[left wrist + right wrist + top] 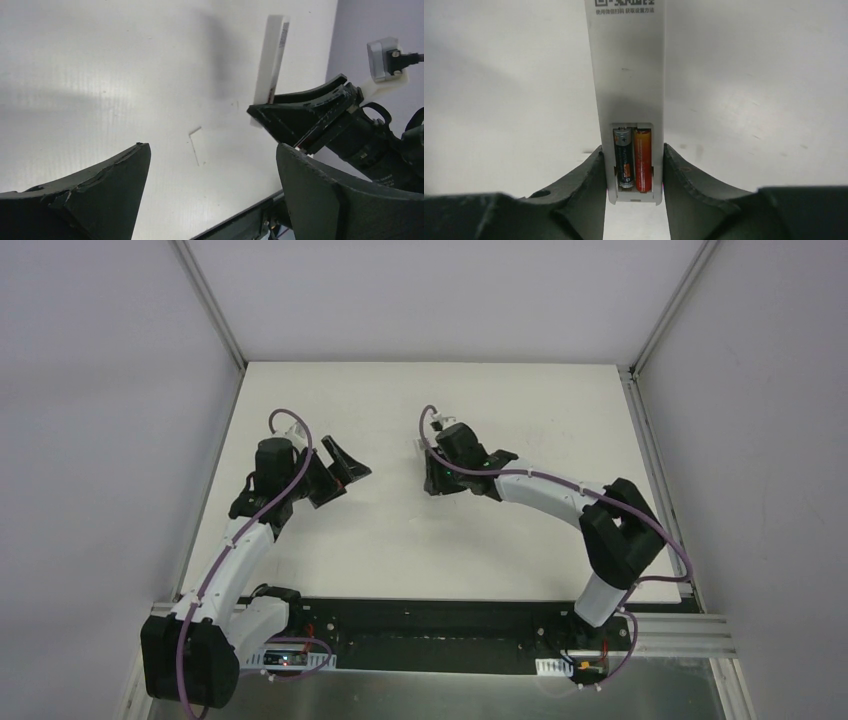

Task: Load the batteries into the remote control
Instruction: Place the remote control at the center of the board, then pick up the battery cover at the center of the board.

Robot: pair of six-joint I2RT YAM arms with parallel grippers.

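Your right gripper (633, 150) pinches the remote control (626, 75) by its near end, body pointing to 12 o'clock, both batteries (634, 160) seated (loading looks done). Your left gripper (212, 147) gapes empty at its 9 o'clock. Next, set the remote down and let go.

I see a white table (400, 400) filling mid-frame. Pale grey walls (430, 290) close in at left, top and right. Aluminium rails (208, 300) climb both upper corners. Dark mounting strip (420, 625) along the bottom; light even, soft.

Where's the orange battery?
Right wrist view: the slim red-orange battery lies inside the white remote control, beside the dark grey battery; the right claw grips the remote.
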